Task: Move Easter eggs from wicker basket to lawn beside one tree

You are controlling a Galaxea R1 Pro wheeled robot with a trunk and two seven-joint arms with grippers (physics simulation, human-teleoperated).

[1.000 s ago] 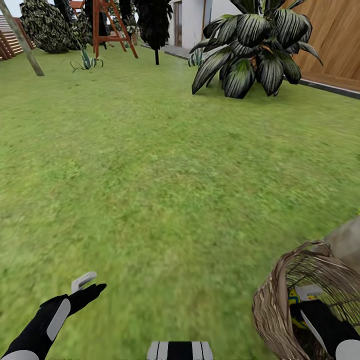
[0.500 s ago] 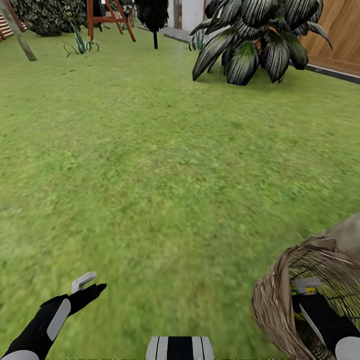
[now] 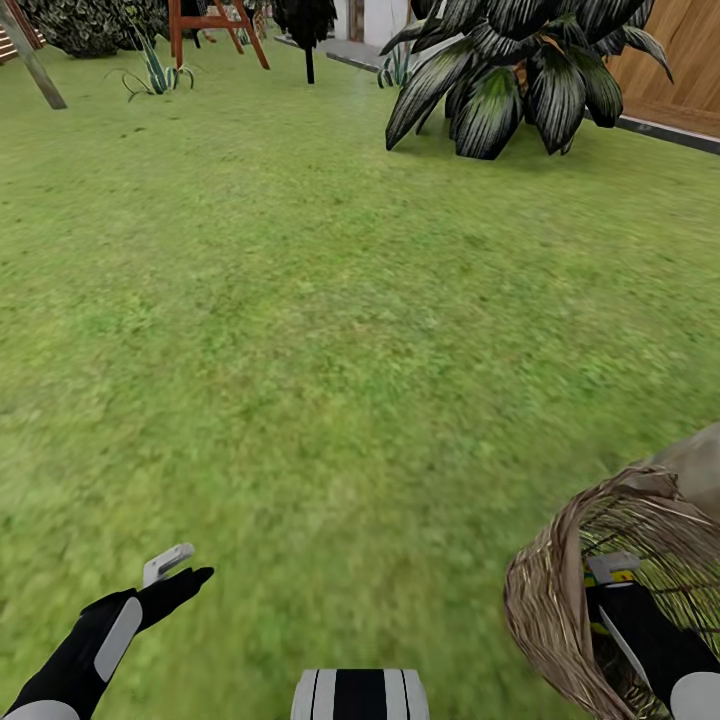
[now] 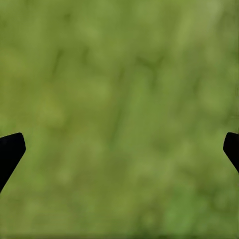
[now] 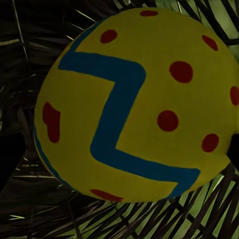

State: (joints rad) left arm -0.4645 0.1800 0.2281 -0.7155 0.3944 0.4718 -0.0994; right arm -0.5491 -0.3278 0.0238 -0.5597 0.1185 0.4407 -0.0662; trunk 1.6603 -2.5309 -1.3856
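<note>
Left claw [image 3: 175, 572] hangs low over bare lawn [image 3: 330, 330], fingers spread and holding nothing; the left wrist view has both tips at the frame edges with only grass between, so park it there, arm stretched forward and slightly inward. Go right: the wicker basket [image 3: 545, 600] lies tipped on the grass at the lower right, mouth toward you, with a grey-brown mass just behind it that could be the tree trunk, can't say for sure. Your right arm reaches into the mouth, forearm angled up and in, right claw [image 3: 612, 572] deep inside. The right wrist view has one Easter egg [image 5: 137, 102], yellow with blue zigzag and red dots, dead ahead between the tips, resting on weave; the tips sit wide at the frame edges, not clenched on it yet. Centre on the egg's widest part, push in slowly, clench gently so it doesn't squirt out, then pull out without snagging the rim.
</note>
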